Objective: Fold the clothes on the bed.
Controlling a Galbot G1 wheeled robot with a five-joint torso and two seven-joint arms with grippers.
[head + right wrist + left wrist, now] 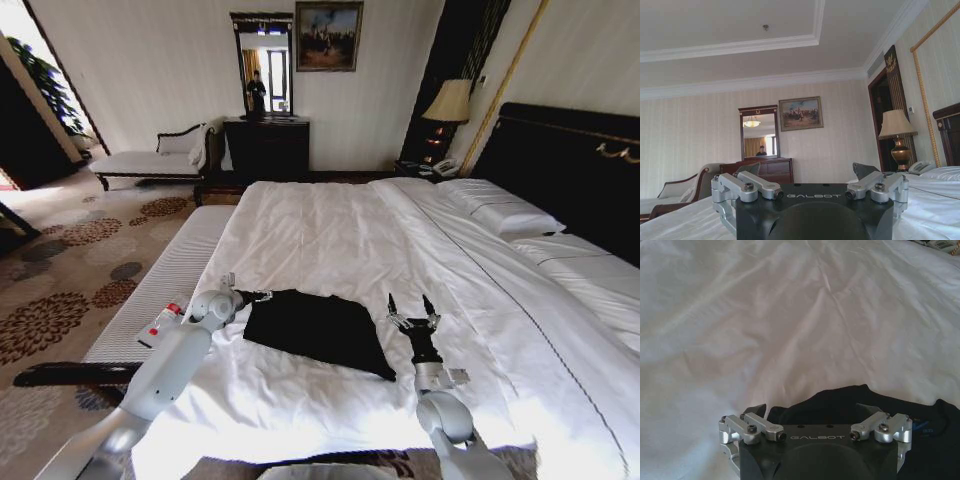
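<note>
Black shirt [318, 330] lying flat on the white bed [330, 230], near the foot end and toward the robot's left side, well apart from the pillows [505, 210] by the dark headboard [580, 160]. Left gripper [258, 296] down at the shirt's left edge, fingers spread wide and not gripping; from the left wrist, both fingertips [756, 410] seen resting over the shirt's [840, 402] near edge, rumpled white sheet [790, 315] stretching beyond. Right gripper [414, 311] raised just beside the shirt's right edge, pointing up the bed, fingers wide apart and empty, clear of the fabric. From the right wrist, dark fingertips [864, 170] framing the far wall, with mirror [759, 132], painting [801, 113] and lamp [897, 137] behind. Elsewhere in the head view: a padded bench [165, 280] along the bed's left side, a chaise [155, 160] by the far wall, patterned carpet [70, 260].
</note>
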